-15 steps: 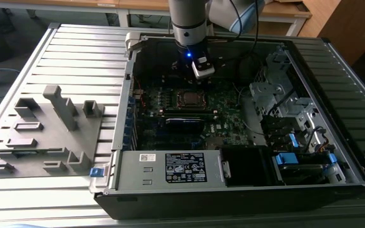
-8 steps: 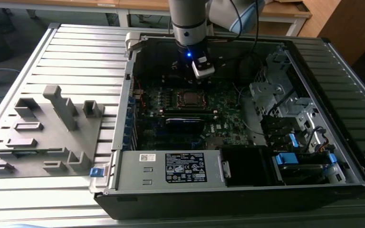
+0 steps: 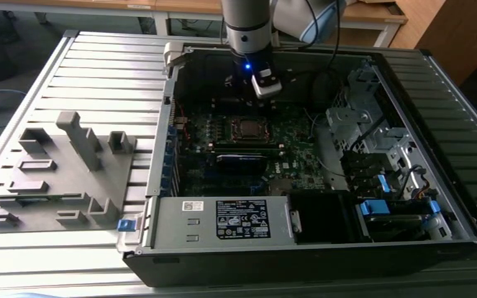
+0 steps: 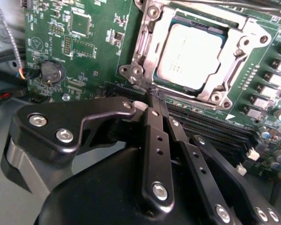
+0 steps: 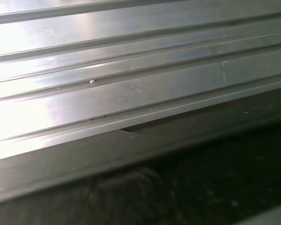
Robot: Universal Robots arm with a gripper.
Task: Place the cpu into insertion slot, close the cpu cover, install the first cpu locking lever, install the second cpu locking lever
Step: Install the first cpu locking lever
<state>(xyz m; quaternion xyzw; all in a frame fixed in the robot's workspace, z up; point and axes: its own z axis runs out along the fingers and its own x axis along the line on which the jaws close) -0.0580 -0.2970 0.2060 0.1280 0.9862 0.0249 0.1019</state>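
With its fingers pressed together, claw (image 4: 154,96) apparently touches cpu cover (image 4: 152,40).

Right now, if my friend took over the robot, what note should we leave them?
Gripper: fingers pinched together, holding nothing, tips right beside the socket's edge.
The cpu already sits in the insertion slot, inside the open computer case.
The cpu cover looks lowered, its frame lying around the chip.
Done: chip placed, cover apparently down.
Left: both locking levers; I cannot tell from these views whether either is latched.
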